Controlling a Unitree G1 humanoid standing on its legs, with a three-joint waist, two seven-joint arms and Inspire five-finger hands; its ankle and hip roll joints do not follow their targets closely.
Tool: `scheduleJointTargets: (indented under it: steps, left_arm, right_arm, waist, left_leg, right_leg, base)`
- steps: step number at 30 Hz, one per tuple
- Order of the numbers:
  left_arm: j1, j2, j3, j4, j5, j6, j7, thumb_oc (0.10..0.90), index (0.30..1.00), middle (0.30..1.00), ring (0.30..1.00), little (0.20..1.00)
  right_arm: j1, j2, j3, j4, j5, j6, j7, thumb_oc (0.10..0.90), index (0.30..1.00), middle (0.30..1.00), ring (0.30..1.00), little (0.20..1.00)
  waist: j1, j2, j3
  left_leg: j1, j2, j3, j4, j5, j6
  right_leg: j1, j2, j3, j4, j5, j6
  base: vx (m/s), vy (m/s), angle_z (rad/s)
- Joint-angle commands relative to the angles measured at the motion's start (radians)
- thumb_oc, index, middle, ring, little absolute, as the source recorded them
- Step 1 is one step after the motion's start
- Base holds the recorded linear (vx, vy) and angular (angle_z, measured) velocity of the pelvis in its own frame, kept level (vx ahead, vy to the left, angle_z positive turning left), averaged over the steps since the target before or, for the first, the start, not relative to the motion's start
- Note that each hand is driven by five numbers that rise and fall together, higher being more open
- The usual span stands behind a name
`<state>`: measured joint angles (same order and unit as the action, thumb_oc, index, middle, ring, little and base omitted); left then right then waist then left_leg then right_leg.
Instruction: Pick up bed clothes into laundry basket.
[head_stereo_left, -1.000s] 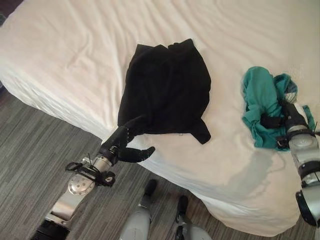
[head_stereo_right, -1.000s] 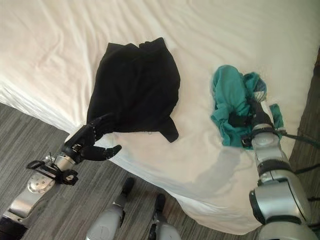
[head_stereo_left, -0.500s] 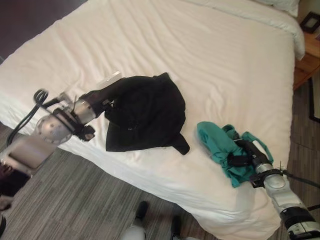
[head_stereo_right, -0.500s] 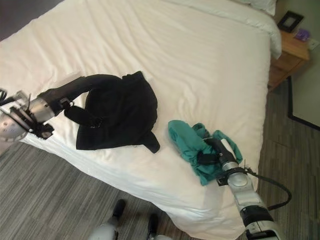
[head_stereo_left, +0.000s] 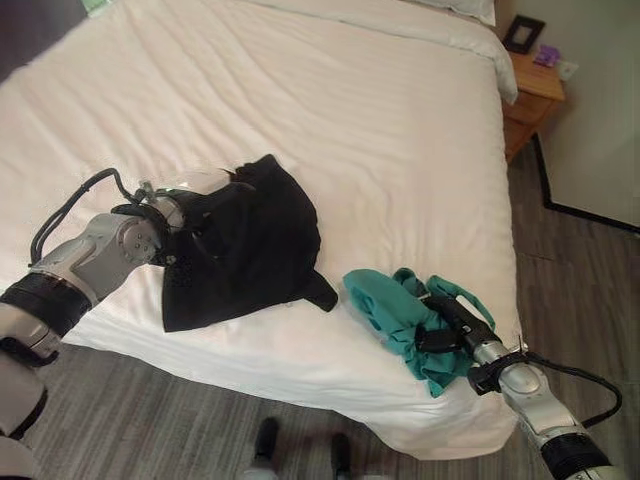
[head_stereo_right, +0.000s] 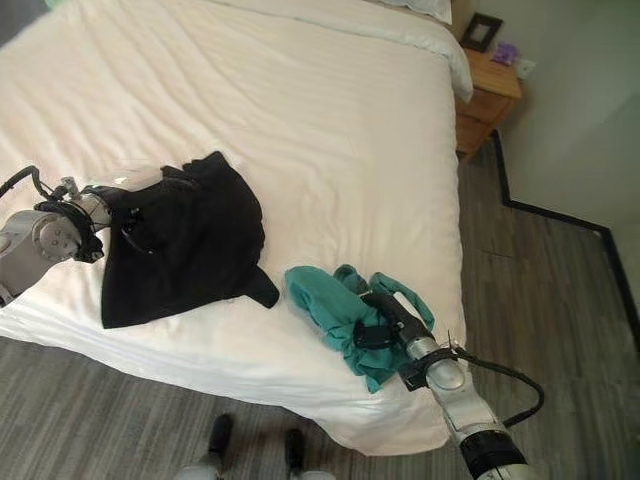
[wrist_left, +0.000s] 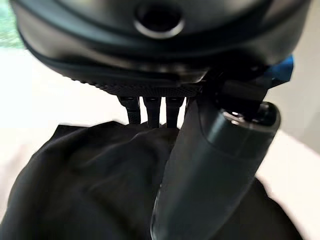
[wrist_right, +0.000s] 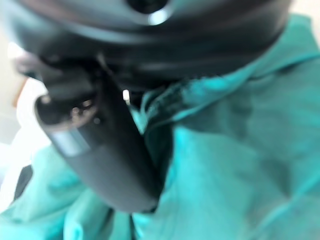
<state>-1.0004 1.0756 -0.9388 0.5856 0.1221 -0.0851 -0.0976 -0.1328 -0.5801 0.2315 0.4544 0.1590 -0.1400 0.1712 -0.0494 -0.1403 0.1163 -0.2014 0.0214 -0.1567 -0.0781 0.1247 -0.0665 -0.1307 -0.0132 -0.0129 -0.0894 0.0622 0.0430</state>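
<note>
A black garment (head_stereo_left: 250, 250) lies crumpled on the white bed (head_stereo_left: 300, 90) near its front edge. My left hand (head_stereo_left: 192, 207) is at the garment's left edge. In the left wrist view its thumb (wrist_left: 210, 170) lies on the black garment (wrist_left: 85, 185) and its fingers (wrist_left: 150, 110) are open above it. To the right, near the bed's corner, a teal garment (head_stereo_left: 395, 308) is bunched up. My right hand (head_stereo_left: 448, 320) is buried in that bundle, with its thumb (wrist_right: 100, 150) curled over the teal garment (wrist_right: 235, 165).
A wooden nightstand (head_stereo_left: 535, 80) with a small black frame (head_stereo_left: 523, 33) stands at the bed's far right corner. A pillow (head_stereo_left: 455, 8) lies at the head. Grey plank floor (head_stereo_left: 580, 300) runs along the front and right of the bed, up to a wall (head_stereo_left: 600, 90).
The camera has swung up and to the right. My left hand has gone from the black garment's near corner to its left edge. The right hand stays in the teal bundle.
</note>
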Motion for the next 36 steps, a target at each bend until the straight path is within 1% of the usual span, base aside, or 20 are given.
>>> scheduleJointTargets:
  steps: [1, 5, 8, 9, 10, 11, 12, 15, 17, 20, 21, 23, 24, 25, 26, 27, 30, 31, 32, 36]
  left_arm:
    - [-0.242, -0.049, 0.083, 0.085, 0.039, -0.020, 0.144, 0.800, 0.900, 0.900, 0.900, 0.900]
    - [-0.226, -0.149, 0.089, 0.249, 0.037, -0.004, 0.174, 0.800, 0.900, 0.900, 0.900, 0.900]
    - [-0.097, -0.234, 0.145, 0.308, 0.050, 0.005, 0.159, 0.800, 0.900, 0.900, 0.900, 0.900]
    - [-0.044, -0.299, 0.160, 0.346, 0.074, 0.014, 0.150, 0.800, 0.900, 0.900, 0.900, 0.900]
    - [-0.008, -0.345, 0.161, 0.344, 0.096, 0.015, 0.143, 0.436, 0.354, 0.354, 0.354, 0.354]
    - [0.014, -0.372, 0.165, 0.342, 0.107, 0.017, 0.144, 0.436, 0.354, 0.354, 0.354, 0.354]
    - [0.053, -0.396, 0.173, 0.317, 0.110, 0.012, 0.137, 0.400, 0.300, 0.300, 0.300, 0.300]
    - [0.136, -0.437, 0.215, 0.260, 0.086, 0.011, 0.141, 0.400, 0.300, 0.300, 0.300, 0.300]
    - [0.237, -0.456, 0.273, 0.101, 0.032, 0.002, 0.138, 0.400, 0.300, 0.300, 0.300, 0.300]
    - [0.326, -0.411, 0.370, -0.069, -0.059, -0.016, 0.130, 0.400, 0.300, 0.300, 0.300, 0.300]
    - [0.333, -0.409, 0.375, -0.077, -0.060, -0.012, 0.128, 0.400, 0.300, 0.300, 0.300, 0.300]
    - [0.455, -0.402, 0.524, -0.189, -0.233, -0.046, 0.136, 0.400, 0.300, 0.300, 0.300, 0.300]
    - [0.460, -0.401, 0.527, -0.193, -0.233, -0.044, 0.135, 0.400, 0.300, 0.300, 0.300, 0.300]
    - [0.541, -0.398, 0.636, -0.253, -0.323, -0.073, 0.154, 0.400, 0.300, 0.300, 0.300, 0.300]
    - [0.548, -0.397, 0.641, -0.258, -0.324, -0.070, 0.153, 0.400, 0.300, 0.300, 0.300, 0.300]
    - [0.632, -0.412, 0.736, -0.306, -0.400, -0.088, 0.159, 0.400, 0.300, 0.300, 0.300, 0.300]
    - [0.744, -0.420, 0.871, -0.384, -0.459, -0.108, 0.164, 0.400, 0.300, 0.300, 0.300, 0.300]
    - [0.750, -0.421, 0.874, -0.389, -0.459, -0.106, 0.164, 0.400, 0.300, 0.300, 0.300, 0.300]
    - [0.807, -0.423, 0.940, -0.427, -0.473, -0.114, 0.166, 0.400, 0.300, 0.300, 0.300, 0.300]
    - [0.916, -0.451, 1.060, -0.497, -0.503, -0.124, 0.173, 0.400, 0.300, 0.300, 0.300, 0.300]
  right_arm:
    - [0.178, -0.025, 0.102, 0.062, -0.043, 0.069, 0.051, 0.400, 0.300, 0.300, 0.300, 0.300]
    - [0.104, 0.004, 0.183, 0.089, -0.039, 0.061, 0.030, 0.400, 0.300, 0.300, 0.300, 0.300]
    - [0.085, 0.033, 0.212, 0.096, -0.042, 0.056, 0.017, 0.400, 0.300, 0.300, 0.300, 0.300]
    - [0.079, 0.043, 0.218, 0.110, -0.049, 0.054, 0.006, 0.400, 0.300, 0.300, 0.300, 0.300]
    - [0.076, 0.046, 0.220, 0.114, -0.054, 0.056, -0.002, 0.400, 0.300, 0.300, 0.300, 0.300]
    - [0.080, 0.046, 0.218, 0.113, -0.054, 0.055, -0.006, 0.400, 0.300, 0.300, 0.300, 0.300]
    - [0.080, 0.046, 0.212, 0.110, -0.055, 0.053, -0.011, 0.400, 0.300, 0.300, 0.300, 0.300]
    - [0.083, 0.037, 0.195, 0.089, -0.053, 0.051, -0.018, 0.400, 0.300, 0.300, 0.300, 0.300]
    - [0.098, 0.022, 0.148, 0.048, -0.062, 0.053, -0.036, 0.400, 0.300, 0.300, 0.300, 0.300]
    - [0.126, 0.002, 0.065, -0.004, -0.042, 0.051, -0.047, 0.400, 0.300, 0.300, 0.300, 0.300]
    - [0.128, 0.000, 0.066, -0.008, -0.042, 0.052, -0.047, 0.400, 0.300, 0.300, 0.300, 0.300]
    - [0.151, -0.006, -0.023, -0.054, -0.002, 0.045, -0.053, 0.400, 0.300, 0.300, 0.300, 0.300]
    - [0.152, -0.007, -0.022, -0.056, -0.002, 0.046, -0.053, 0.400, 0.300, 0.300, 0.300, 0.300]
    - [0.166, -0.007, -0.095, -0.096, 0.035, 0.037, -0.056, 0.400, 0.300, 0.300, 0.300, 0.300]
    - [0.168, -0.009, -0.093, -0.099, 0.035, 0.039, -0.056, 0.400, 0.300, 0.300, 0.300, 0.300]
    - [0.178, -0.005, -0.153, -0.129, 0.063, 0.030, -0.063, 0.400, 0.300, 0.300, 0.300, 0.300]
    - [0.179, -0.008, -0.242, -0.211, 0.114, 0.024, -0.074, 0.400, 0.300, 0.300, 0.300, 0.300]
    - [0.181, -0.009, -0.241, -0.214, 0.114, 0.026, -0.074, 0.400, 0.300, 0.300, 0.300, 0.300]
    - [0.174, -0.003, -0.290, -0.261, 0.142, 0.023, -0.079, 0.400, 0.300, 0.300, 0.300, 0.300]
    - [0.175, 0.012, -0.362, -0.345, 0.172, 0.016, -0.094, 0.400, 0.300, 0.300, 0.300, 0.300]
  waist:
    - [-0.007, 0.033, 0.089]
    - [-0.022, -0.011, 0.151]
    - [-0.025, -0.047, 0.176]
    - [-0.026, -0.058, 0.180]
    - [-0.026, -0.064, 0.180]
    - [-0.026, -0.065, 0.178]
    - [-0.025, -0.067, 0.178]
    - [-0.018, -0.064, 0.178]
    - [-0.004, -0.046, 0.177]
    - [0.010, -0.014, 0.163]
    - [0.008, -0.013, 0.163]
    - [0.022, 0.020, 0.134]
    - [0.019, 0.021, 0.132]
    - [0.029, 0.043, 0.106]
    - [0.026, 0.045, 0.104]
    - [0.033, 0.064, 0.076]
    - [0.041, 0.092, 0.025]
    - [0.039, 0.092, 0.025]
    - [0.049, 0.105, -0.007]
    - [0.063, 0.122, -0.049]
  left_leg:
    - [-0.014, -0.049, -0.032, -0.009, -0.003, 0.061]
    - [-0.054, -0.040, -0.024, 0.000, 0.011, 0.065]
    - [-0.075, -0.035, -0.026, 0.009, 0.013, 0.067]
    - [-0.077, -0.035, -0.028, 0.010, 0.012, 0.067]
    - [-0.077, -0.035, -0.029, 0.010, 0.010, 0.067]
    - [-0.074, -0.035, -0.029, 0.009, 0.008, 0.068]
    - [-0.071, -0.036, -0.030, 0.008, 0.006, 0.069]
    - [-0.062, -0.039, -0.032, 0.004, 0.003, 0.070]
    - [-0.043, -0.045, -0.032, -0.003, -0.003, 0.070]
    - [-0.016, -0.050, -0.030, -0.008, -0.012, 0.070]
    - [-0.013, -0.050, -0.030, -0.008, -0.013, 0.070]
    - [0.008, -0.061, -0.031, -0.009, -0.019, 0.068]
    - [0.007, -0.061, -0.032, -0.009, -0.018, 0.068]
    - [0.016, -0.069, -0.032, -0.009, -0.020, 0.065]
    - [0.016, -0.069, -0.033, -0.009, -0.020, 0.065]
    - [0.027, -0.078, -0.034, -0.009, -0.020, 0.062]
    - [0.054, -0.086, -0.035, -0.009, -0.024, 0.059]
    - [0.056, -0.086, -0.035, -0.009, -0.025, 0.059]
    - [0.076, -0.090, -0.034, -0.009, -0.028, 0.058]
    - [0.111, -0.096, -0.040, -0.009, -0.034, 0.058]
  right_leg:
    - [-0.056, 0.049, -0.013, 0.028, 0.003, 0.053]
    - [-0.112, 0.057, -0.001, 0.064, 0.017, 0.047]
    - [-0.128, 0.064, 0.014, 0.058, 0.031, 0.047]
    - [-0.129, 0.066, 0.015, 0.055, 0.033, 0.046]
    - [-0.126, 0.067, 0.014, 0.051, 0.033, 0.046]
    - [-0.123, 0.068, 0.014, 0.047, 0.032, 0.046]
    - [-0.120, 0.070, 0.017, 0.043, 0.030, 0.045]
    - [-0.111, 0.071, 0.019, 0.038, 0.024, 0.042]
    - [-0.096, 0.068, 0.015, 0.036, 0.012, 0.039]
    - [-0.074, 0.061, 0.013, 0.038, 0.003, 0.038]
    - [-0.071, 0.061, 0.013, 0.037, 0.003, 0.038]
    - [-0.046, 0.049, 0.005, 0.033, -0.002, 0.036]
    - [-0.047, 0.049, 0.004, 0.033, -0.002, 0.037]
    - [-0.031, 0.040, -0.004, 0.030, -0.005, 0.037]
    - [-0.031, 0.040, -0.005, 0.030, -0.005, 0.037]
    - [-0.016, 0.032, -0.011, 0.028, -0.007, 0.036]
    - [0.014, 0.024, -0.019, 0.028, -0.012, 0.036]
    - [0.017, 0.024, -0.019, 0.027, -0.012, 0.036]
    - [0.038, 0.019, -0.022, 0.028, -0.014, 0.037]
    - [0.072, 0.012, -0.027, 0.033, -0.025, 0.034]
  base:
    - [-0.12, 0.035, -0.07]
    - [-0.08, 0.011, -0.03]
    - [-0.03, -0.027, -0.03]
    - [0.01, -0.035, 0.03]
    - [0.00, 0.000, 0.00]
    - [0.00, 0.000, 0.00]
    - [0.00, 0.000, 0.00]
    - [0.00, 0.000, 0.00]
    - [0.00, 0.000, 0.00]
    - [0.03, 0.038, -0.02]
    - [0.03, 0.030, -0.08]
    - [0.03, 0.040, 0.01]
    - [0.05, 0.056, -0.04]
    - [0.04, 0.032, -0.07]
    - [0.07, 0.058, -0.04]
    - [0.05, 0.038, 0.01]
    - [0.06, 0.042, 0.11]
    - [0.06, 0.037, 0.12]
    - [0.06, 0.035, 0.07]
    - [0.05, 0.024, -0.02]
